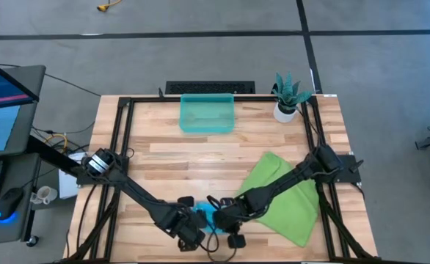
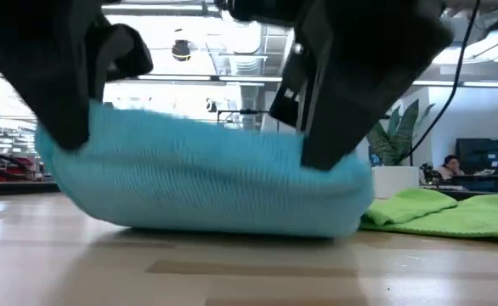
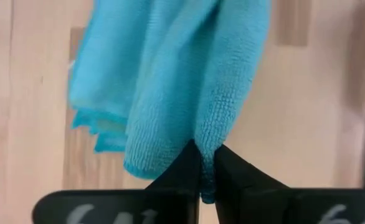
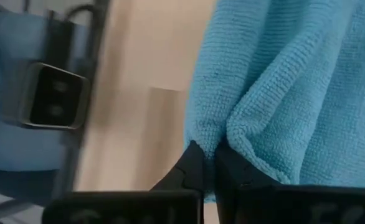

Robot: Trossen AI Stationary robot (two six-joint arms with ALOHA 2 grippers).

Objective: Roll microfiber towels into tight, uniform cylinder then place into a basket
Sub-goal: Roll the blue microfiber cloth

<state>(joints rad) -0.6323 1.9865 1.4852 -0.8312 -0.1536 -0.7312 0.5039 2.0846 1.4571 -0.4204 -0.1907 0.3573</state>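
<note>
Pinching the blue towel at the bench's near edge, left hand & right hand both clamped its folds; soft, floppy stuff, prob. best gripped along an edge.

Towels: 2 total, 1 blue towel at lower centre of high view, 1 green towel lower right. Basket: 1, upper centre. Potted plant: 1, upper right. Arms: 2, w/ 2 grippers, left gripper & right gripper, both lower centre. Low view, far right: 1 person in bkgd.
</note>
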